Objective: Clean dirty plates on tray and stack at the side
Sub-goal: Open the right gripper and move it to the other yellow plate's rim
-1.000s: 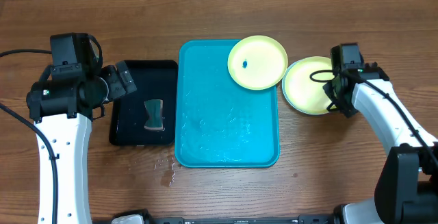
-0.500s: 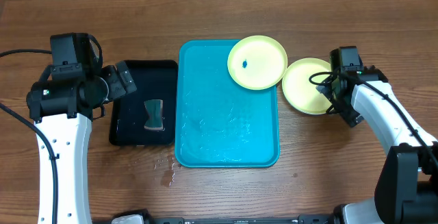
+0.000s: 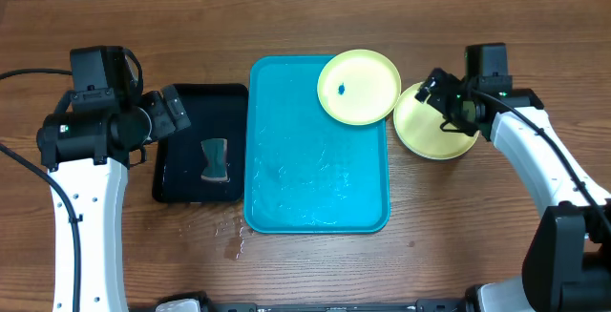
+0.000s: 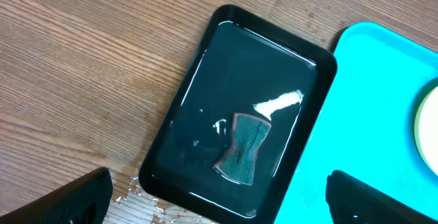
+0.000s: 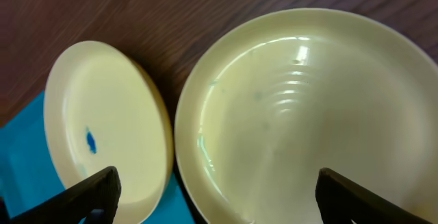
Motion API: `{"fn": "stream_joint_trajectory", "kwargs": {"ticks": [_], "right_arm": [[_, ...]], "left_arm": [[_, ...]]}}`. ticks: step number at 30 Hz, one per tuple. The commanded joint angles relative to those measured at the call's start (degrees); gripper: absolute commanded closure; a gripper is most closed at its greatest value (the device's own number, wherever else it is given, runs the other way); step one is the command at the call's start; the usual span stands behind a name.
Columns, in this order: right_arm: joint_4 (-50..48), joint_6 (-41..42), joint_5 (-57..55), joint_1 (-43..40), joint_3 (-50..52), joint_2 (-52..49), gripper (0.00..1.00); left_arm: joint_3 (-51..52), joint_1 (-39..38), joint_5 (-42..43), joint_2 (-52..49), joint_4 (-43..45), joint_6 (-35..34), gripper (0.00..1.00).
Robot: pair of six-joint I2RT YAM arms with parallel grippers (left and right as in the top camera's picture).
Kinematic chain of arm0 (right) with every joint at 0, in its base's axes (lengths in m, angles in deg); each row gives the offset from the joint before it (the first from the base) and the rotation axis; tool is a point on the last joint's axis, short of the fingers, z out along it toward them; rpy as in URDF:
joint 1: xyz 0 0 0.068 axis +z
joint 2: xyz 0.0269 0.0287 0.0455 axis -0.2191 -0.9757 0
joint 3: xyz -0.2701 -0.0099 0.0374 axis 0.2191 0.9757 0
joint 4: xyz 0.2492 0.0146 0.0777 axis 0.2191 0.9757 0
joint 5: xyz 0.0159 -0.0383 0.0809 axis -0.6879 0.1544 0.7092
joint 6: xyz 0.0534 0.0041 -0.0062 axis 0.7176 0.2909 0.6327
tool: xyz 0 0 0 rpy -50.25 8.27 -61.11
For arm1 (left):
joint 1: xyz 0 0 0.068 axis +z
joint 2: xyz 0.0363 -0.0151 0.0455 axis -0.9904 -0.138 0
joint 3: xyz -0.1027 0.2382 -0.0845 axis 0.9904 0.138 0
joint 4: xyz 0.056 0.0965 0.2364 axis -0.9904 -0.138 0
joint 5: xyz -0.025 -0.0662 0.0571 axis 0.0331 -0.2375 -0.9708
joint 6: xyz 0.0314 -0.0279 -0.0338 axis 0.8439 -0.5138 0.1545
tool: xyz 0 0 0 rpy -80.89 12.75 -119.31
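Observation:
A pale yellow-green plate [image 3: 358, 86] with a small blue speck [image 5: 90, 140] lies over the far right corner of the turquoise tray [image 3: 305, 178]. A second yellow-green plate [image 3: 425, 131] rests on the wood just right of the tray; it looks wet and shows no specks [image 5: 308, 107]. My right gripper [image 3: 447, 100] hovers open over this plate's inner side [image 5: 219, 196], holding nothing. My left gripper [image 3: 178, 112] stands open above the black tray [image 4: 219, 205], also holding nothing.
A narrow black tray [image 3: 196, 188] holding water and a dark green sponge [image 3: 216, 159] sits left of the turquoise tray [image 4: 369, 114]. The sponge [image 4: 243, 145] lies near its middle. Water drops wet the wood at the black tray's near corner [image 3: 234, 240].
My right gripper has opened and let go of the right plate's rim, then swung up and left over that plate. The left arm has not moved.

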Motion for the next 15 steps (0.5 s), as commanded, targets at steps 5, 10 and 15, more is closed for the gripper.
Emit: {"fn": "stream_joint_trajectory", "kwargs": {"ticks": [5, 10, 15], "right_arm": [[-5.1, -7.3, -4.0, 5.3, -1.3, 0.3, 0.10], [-10.8, -14.3, -5.0, 8.0, -1.3, -1.4, 0.17], [-15.4, -15.3, -7.5, 8.9, -1.3, -5.0, 0.22]], "left_arm": [[-0.7, 0.0, 0.3, -0.4, 0.2, -0.5, 0.00], [-0.7, 0.0, 0.3, -0.4, 0.2, -0.5, 0.00], [-0.7, 0.0, 0.3, -0.4, 0.2, -0.5, 0.00]]}}
